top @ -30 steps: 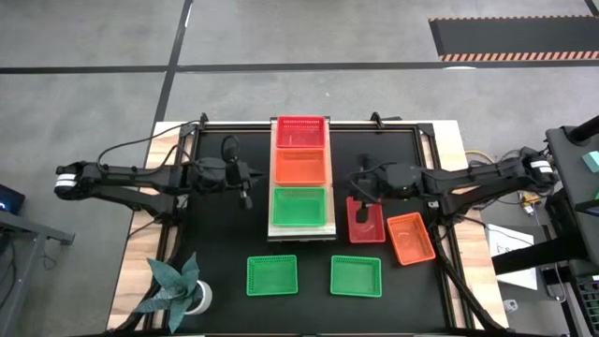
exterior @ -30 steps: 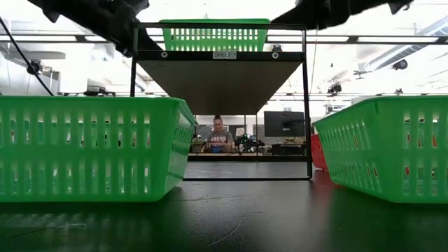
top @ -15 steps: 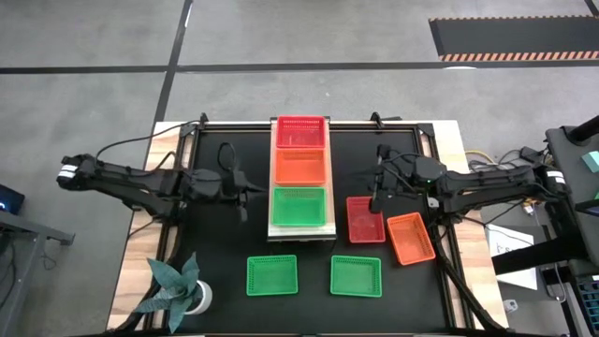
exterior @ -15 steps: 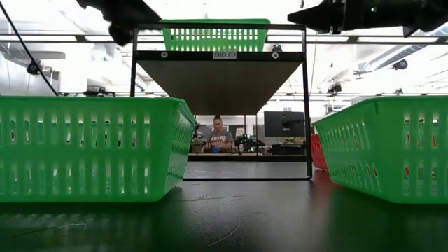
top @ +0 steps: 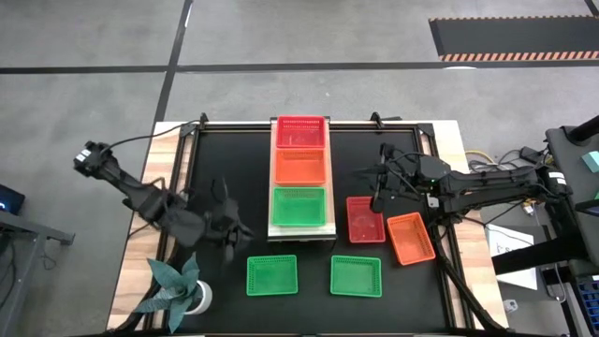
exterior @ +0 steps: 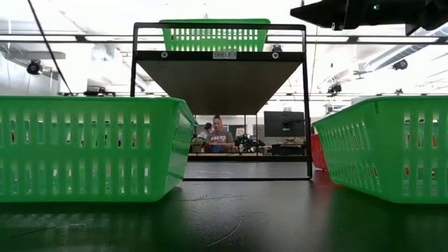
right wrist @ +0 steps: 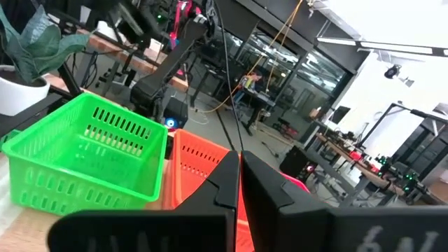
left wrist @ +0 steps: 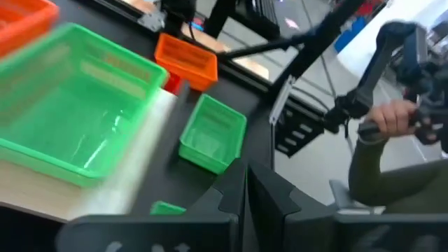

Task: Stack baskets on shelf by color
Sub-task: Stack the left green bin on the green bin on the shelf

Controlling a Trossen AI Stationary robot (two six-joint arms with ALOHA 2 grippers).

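Note:
The light-wood shelf [top: 329, 230] carries three baskets in a row: crimson [top: 299, 132] at the far end, orange [top: 299, 166], then green [top: 299, 206]. Two green baskets [top: 271, 275] [top: 356, 275] rest on their bottoms on the black table near its front edge. A crimson basket [top: 365, 219] and an orange one [top: 411, 238] lie right of the shelf. My left gripper [top: 236, 241] hangs shut left of the shelf's near end, above the table. My right gripper [top: 373, 194] is shut too, in the air just beyond the crimson basket's far edge. Neither holds anything.
A potted plant [top: 178, 285] stands at the table's near left corner. In the low view the two green baskets [exterior: 87, 147] [exterior: 385, 147] flank the shelf's black frame [exterior: 306, 105]. A person's hand [left wrist: 392, 119] shows beyond the table's edge.
My left gripper has swung away from the shelf's left side toward the table's near edge, rolling as it went. My right gripper has drawn back from over the crimson basket toward the right. No basket has moved.

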